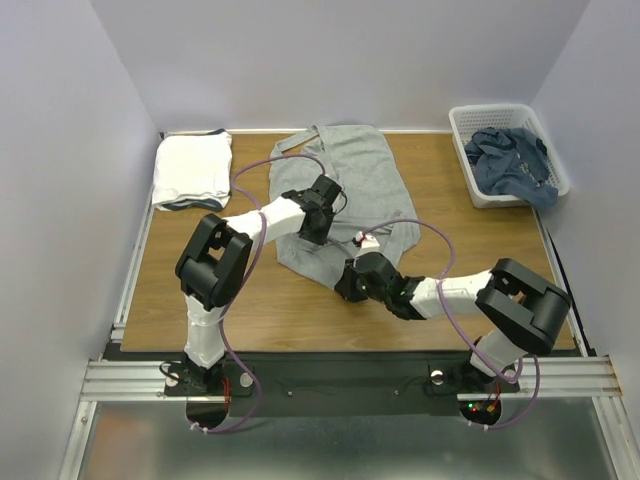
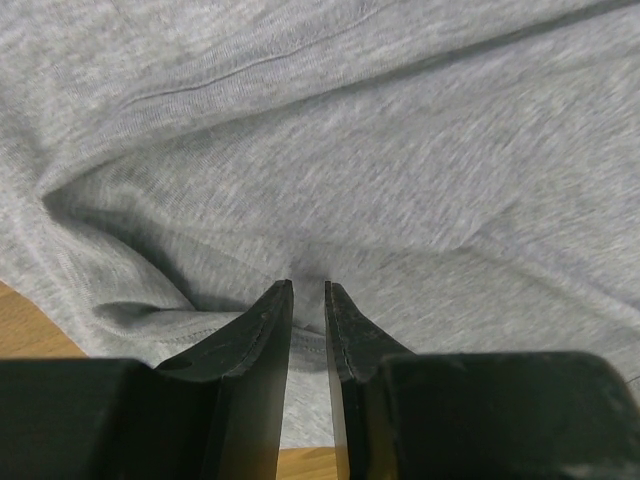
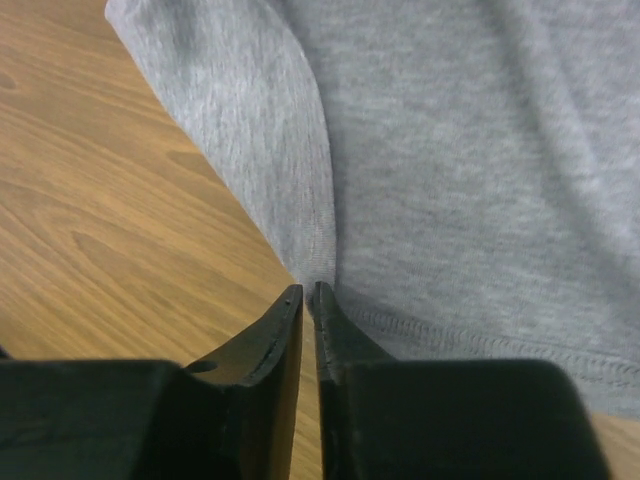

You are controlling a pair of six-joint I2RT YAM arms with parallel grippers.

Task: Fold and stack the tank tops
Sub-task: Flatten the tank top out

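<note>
While a folded white pile (image 1: 192, 168) sits far left of the left pincer (image 2: 308, 285), the grey tank top (image 1: 360, 175) lies on the desk (image 1: 180, 290) seemingly mid-fold. That pincer is part open just above its cloth, and the right pincer (image 3: 308, 287) is closing at the cloth's edge. A blue top (image 1: 510, 160) waits in the basket (image 1: 500, 108) far beyond the right pincer. The arms hide the near hem, and the pile's count is unclear.

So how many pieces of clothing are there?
3: a grey top spread mid-table, a white one folded far left, a blue one in the basket. More may hide beneath the white one.
</note>
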